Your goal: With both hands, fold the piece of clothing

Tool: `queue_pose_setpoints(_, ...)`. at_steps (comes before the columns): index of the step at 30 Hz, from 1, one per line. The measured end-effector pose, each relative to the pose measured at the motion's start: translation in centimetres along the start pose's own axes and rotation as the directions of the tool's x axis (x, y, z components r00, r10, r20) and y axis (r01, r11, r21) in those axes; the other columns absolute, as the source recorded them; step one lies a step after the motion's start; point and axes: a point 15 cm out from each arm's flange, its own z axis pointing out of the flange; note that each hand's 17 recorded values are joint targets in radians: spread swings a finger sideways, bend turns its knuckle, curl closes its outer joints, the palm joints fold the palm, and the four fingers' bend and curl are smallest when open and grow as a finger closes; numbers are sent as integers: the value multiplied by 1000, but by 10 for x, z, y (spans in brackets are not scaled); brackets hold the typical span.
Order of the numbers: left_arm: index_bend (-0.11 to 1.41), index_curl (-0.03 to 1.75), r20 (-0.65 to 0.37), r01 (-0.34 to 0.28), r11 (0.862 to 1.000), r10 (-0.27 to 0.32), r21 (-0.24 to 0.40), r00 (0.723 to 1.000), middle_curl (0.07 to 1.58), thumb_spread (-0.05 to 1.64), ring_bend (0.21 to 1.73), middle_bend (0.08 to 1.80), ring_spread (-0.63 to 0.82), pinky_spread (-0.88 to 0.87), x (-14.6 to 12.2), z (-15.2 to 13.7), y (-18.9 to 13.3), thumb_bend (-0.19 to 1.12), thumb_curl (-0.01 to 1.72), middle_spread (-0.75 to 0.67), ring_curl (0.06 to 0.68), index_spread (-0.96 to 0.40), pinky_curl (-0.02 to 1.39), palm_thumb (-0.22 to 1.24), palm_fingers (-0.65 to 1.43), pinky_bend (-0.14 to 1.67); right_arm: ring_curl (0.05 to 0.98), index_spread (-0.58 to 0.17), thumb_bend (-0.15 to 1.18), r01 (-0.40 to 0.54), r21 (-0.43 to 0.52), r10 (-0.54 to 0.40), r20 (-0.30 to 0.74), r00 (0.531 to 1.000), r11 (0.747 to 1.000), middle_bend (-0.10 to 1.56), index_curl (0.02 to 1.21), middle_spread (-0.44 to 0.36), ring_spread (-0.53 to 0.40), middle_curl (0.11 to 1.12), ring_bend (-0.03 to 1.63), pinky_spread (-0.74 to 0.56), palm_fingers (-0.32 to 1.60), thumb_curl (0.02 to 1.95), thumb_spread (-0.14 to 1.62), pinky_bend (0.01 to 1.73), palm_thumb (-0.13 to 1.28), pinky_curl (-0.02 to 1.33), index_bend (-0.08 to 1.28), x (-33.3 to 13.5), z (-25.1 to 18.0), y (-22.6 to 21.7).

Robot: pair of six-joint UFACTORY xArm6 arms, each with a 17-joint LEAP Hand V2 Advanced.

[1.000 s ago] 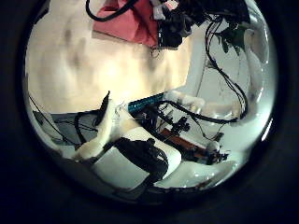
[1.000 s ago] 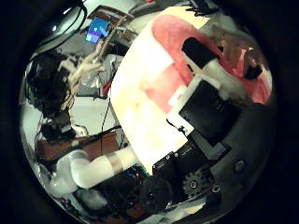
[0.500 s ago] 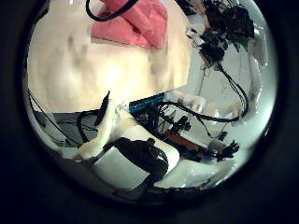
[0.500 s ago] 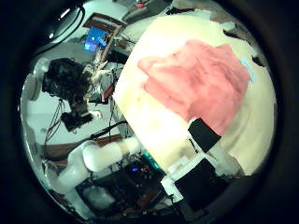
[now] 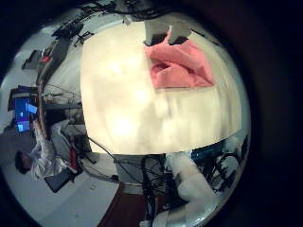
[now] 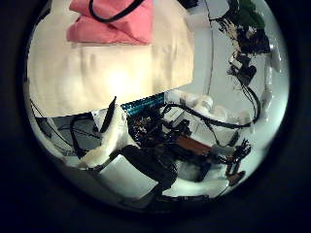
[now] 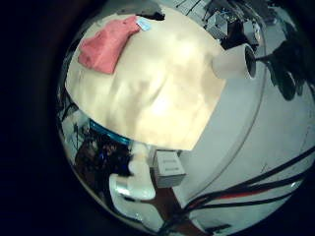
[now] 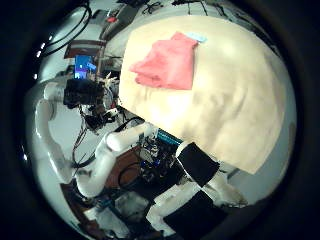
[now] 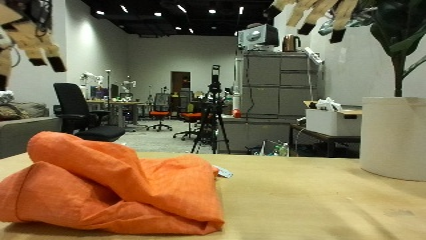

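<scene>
Both hands now raised off folded garment (image 9: 113,185), white pot (image 9: 394,138) nearby.

Evenly bright, lit from overhead.
Small round ceiling lights (image 9: 180,8) show in the outside view; soft glare patch on pale wooden table (image 5: 121,125); crumpled orange cloth garment (image 9: 113,185) shaded in its folds.

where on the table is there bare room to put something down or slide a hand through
Most of the table is bare: the wide stretch from the folded orange garment across to the far edges is free, and the strip in front of it too. Only the garment's corner and the white pot's spot at the edge are taken. Both hands, left hand and right hand, hang high above, clear of the top.
</scene>
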Motion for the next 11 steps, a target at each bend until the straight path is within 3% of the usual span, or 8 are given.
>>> queue_pose_setpoints(4,169,306,17,-8,998,9,-56,1000,283,1142,408,191,576,544,32,21,-11,-19,376,418,226,153,314,571,17,244,228,-367,-22,-41,-79,43,22,999,996,246,329,109,266,315,392,401,-10,399,1233,499,558,251,176,9,45,31)
queue_pose_setpoints(11,162,302,-2,2,997,-2,-82,1000,293,1133,418,195,575,540,28,32,-20,-19,382,440,228,165,316,576,18,241,222,-348,-18,-48,-68,51,41,998,997,226,317,111,274,318,354,396,37,344,1237,443,539,253,171,6,74,41)
